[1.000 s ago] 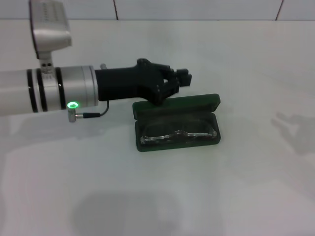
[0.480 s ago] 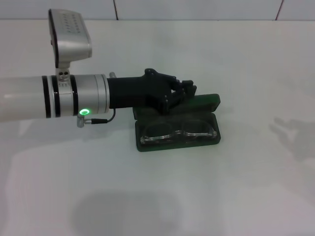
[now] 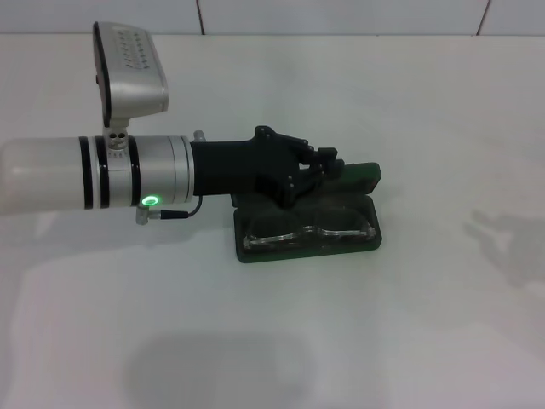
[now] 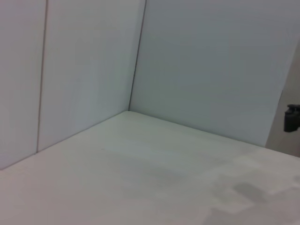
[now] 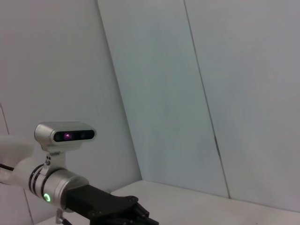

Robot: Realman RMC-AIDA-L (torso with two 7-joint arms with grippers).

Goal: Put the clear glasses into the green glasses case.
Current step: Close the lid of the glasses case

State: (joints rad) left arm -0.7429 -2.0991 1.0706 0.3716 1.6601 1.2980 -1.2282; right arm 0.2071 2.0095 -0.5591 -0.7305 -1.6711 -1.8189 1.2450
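Note:
The green glasses case [image 3: 247,254] lies open in the middle of the white table, with its lid [image 3: 362,175] folded back behind it. The clear glasses [image 3: 308,230] rest inside the case's base, lenses side by side. My left arm reaches in from the left, and its black left gripper [image 3: 329,164] hangs low over the lid's back-left part, just behind the glasses. It covers that end of the lid. The right wrist view shows this left gripper [image 5: 123,210] from afar. My right gripper is out of sight.
The white table [image 3: 409,341] is ringed by pale wall panels [image 4: 197,65]. The left arm's silver forearm and camera block [image 3: 128,72] stand over the table's left half. A small dark part [image 4: 292,117] shows at one edge of the left wrist view.
The left arm has moved right and dropped lower, bringing its gripper from above the case's back-left corner down onto the lid area. The case and glasses have not moved.

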